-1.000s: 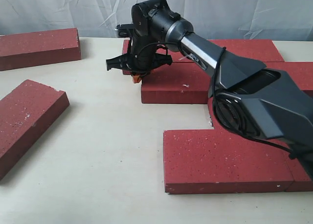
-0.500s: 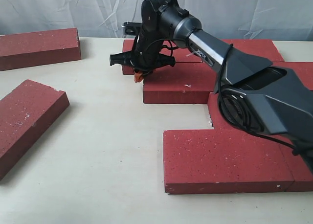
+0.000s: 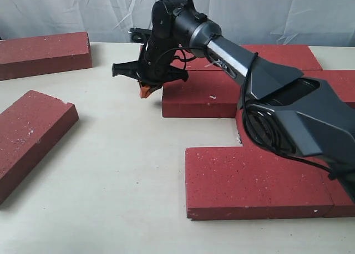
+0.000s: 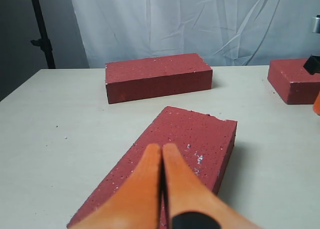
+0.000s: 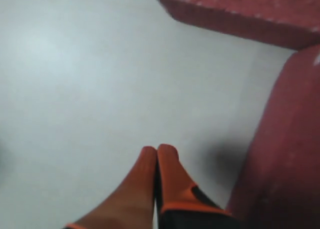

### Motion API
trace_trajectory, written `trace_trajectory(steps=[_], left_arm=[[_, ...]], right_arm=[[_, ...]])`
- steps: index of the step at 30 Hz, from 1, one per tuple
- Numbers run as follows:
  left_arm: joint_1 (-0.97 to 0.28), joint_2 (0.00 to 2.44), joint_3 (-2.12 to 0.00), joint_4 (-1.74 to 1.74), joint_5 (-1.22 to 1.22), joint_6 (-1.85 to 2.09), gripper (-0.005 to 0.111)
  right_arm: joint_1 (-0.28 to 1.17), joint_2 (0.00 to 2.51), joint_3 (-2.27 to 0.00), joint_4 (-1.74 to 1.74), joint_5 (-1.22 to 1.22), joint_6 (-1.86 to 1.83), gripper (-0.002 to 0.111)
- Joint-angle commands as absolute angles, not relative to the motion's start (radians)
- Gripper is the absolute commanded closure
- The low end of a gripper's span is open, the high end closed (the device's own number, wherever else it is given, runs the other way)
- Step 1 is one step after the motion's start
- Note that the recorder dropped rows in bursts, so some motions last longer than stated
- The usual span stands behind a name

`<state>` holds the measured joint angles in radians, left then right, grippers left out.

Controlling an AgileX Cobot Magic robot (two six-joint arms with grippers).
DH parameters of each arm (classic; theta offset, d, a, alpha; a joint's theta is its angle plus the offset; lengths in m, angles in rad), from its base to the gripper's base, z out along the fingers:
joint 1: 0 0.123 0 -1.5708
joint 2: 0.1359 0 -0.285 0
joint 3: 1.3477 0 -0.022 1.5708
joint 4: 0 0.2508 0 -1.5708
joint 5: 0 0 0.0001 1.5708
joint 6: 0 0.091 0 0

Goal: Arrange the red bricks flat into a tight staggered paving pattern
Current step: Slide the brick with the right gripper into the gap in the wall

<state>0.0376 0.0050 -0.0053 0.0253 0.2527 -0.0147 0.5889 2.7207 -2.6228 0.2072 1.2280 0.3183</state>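
Red bricks lay part-paved at 3 o'clock, two loose at 9 and 10 o'clock; the right gripper, fingers together and empty, had backed off the row's end toward 9 o'clock, suggesting that nudge was finished.

The right end effector has swung left, off the red bricks.

Bright, even, diffuse light, soft short shadows, exterior and left wrist views sharp, right wrist view blurred
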Motion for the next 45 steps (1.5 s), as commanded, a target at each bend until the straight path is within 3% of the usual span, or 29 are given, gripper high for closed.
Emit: trace_trajectory(steps=[1, 12, 17, 28, 37, 45], left_arm=[[0.036, 0.0, 0.0, 0.027, 0.239, -0.019, 0.107], [0.036, 0.0, 0.0, 0.027, 0.239, -0.019, 0.107], [0.036, 0.0, 0.0, 0.027, 0.239, -0.019, 0.107], [0.036, 0.0, 0.0, 0.027, 0.239, -0.019, 0.107], [0.036, 0.0, 0.0, 0.027, 0.239, -0.019, 0.107], [0.036, 0.0, 0.0, 0.027, 0.239, -0.019, 0.107]], right_arm=[[0.581, 2.708, -2.619, 0.117, 1.221, 0.399, 0.109], [0.578, 2.701, -2.617, 0.037, 1.221, 0.476, 0.109], [0.578, 2.616, -2.611, 0.208, 1.221, 0.254, 0.109], [0.583, 2.354, -2.123, 0.124, 1.221, 0.097, 0.109], [0.581, 2.402, -2.124, 0.236, 1.003, 0.12, 0.109], [0.579, 2.453, -2.129, 0.032, 0.981, 0.294, 0.109]])
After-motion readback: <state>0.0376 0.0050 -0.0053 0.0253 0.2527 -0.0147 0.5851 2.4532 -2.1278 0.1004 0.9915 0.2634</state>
